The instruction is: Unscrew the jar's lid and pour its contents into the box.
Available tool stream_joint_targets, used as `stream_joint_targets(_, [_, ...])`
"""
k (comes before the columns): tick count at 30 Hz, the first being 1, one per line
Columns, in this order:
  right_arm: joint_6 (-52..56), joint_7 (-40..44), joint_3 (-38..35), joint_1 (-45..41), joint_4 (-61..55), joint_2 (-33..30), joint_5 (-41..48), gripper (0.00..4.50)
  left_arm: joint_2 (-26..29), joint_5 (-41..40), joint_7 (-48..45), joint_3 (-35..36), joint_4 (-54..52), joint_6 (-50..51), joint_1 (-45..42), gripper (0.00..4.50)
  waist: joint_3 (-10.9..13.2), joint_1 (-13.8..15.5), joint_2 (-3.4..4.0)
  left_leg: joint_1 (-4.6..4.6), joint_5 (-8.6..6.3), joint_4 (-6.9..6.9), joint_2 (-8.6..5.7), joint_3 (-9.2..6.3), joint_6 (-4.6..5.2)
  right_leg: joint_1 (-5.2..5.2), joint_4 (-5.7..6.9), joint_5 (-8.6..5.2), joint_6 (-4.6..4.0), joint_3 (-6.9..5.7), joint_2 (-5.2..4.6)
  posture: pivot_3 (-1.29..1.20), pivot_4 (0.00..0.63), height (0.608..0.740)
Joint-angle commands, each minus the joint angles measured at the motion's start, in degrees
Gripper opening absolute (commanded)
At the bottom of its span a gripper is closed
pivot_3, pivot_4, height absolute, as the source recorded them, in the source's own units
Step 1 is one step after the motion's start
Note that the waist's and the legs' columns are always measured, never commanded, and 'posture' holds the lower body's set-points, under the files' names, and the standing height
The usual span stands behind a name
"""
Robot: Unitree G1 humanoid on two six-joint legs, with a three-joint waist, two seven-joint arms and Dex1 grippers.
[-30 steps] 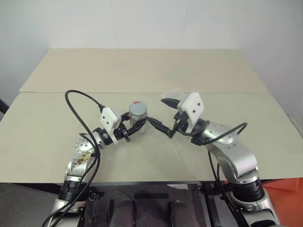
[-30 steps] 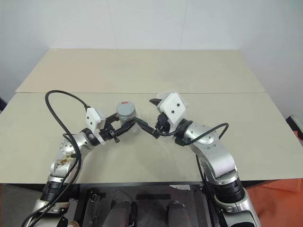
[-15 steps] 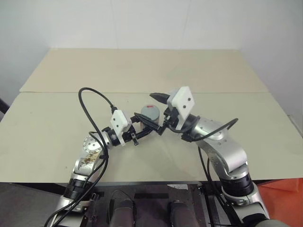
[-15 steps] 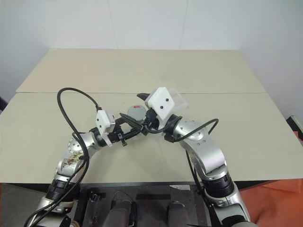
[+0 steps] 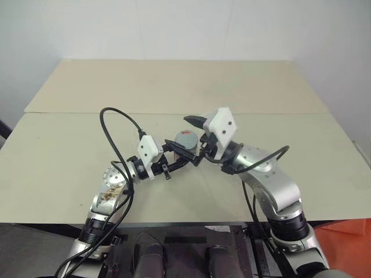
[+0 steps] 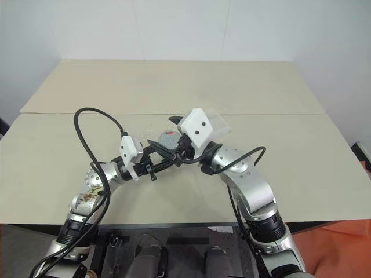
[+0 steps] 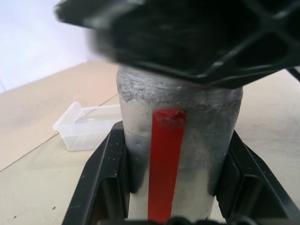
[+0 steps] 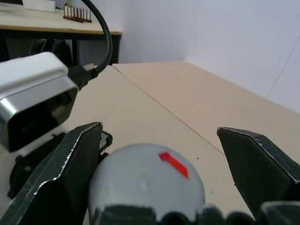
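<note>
My left gripper (image 5: 183, 152) is shut on the jar (image 7: 197, 126), a silvery cylinder with a red stripe down its side, and holds it upright above the table. The grey lid (image 8: 140, 183) with its red mark sits on top of the jar. Around the lid stands my right gripper (image 5: 196, 139), open, one finger (image 8: 70, 159) on each side and both apart from it. The box (image 7: 89, 125), clear and shallow, lies on the table beyond the jar; from the head views its edge (image 6: 218, 120) peeks out behind the right wrist's white camera block.
The beige table (image 5: 69, 145) has a seam (image 5: 290, 113) running across its middle. A black cable (image 5: 116, 124) loops up from my left wrist. Both arms meet over the middle of the near half of the table.
My left gripper has carried the jar to the right, toward the centre. The right gripper has come in from the right and now straddles the lid. Over the last half second almost nothing moved.
</note>
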Motion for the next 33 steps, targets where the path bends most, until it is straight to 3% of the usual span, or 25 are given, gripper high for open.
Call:
stream_joint_targets(1, [-0.7, -0.1, -3.1, 0.8, -2.3, -1.6, 0.3, 4.47, 0.3, -1.6, -0.4, 2.2, -0.3, -1.6, -1.5, 1.93, 0.0, 0.0, 0.0, 0.0, 0.0, 0.0, 0.0, 0.0, 0.0, 0.0, 0.0, 0.0, 0.0, 0.0, 0.0, 0.0, 0.15, 0.74])
stream_joint_targets(33, [-1.8, 1.3, -7.0, 5.7, -4.1, -6.7, 1.4, 4.47, 0.8, -0.9, -1.7, 3.2, 1.3, -2.7, -1.6, 1.93, 0.0, 0.0, 0.0, 0.0, 0.0, 0.0, 0.0, 0.0, 0.0, 0.02, -0.01, 0.0, 0.0, 0.0, 0.01, 0.0, 0.15, 0.74])
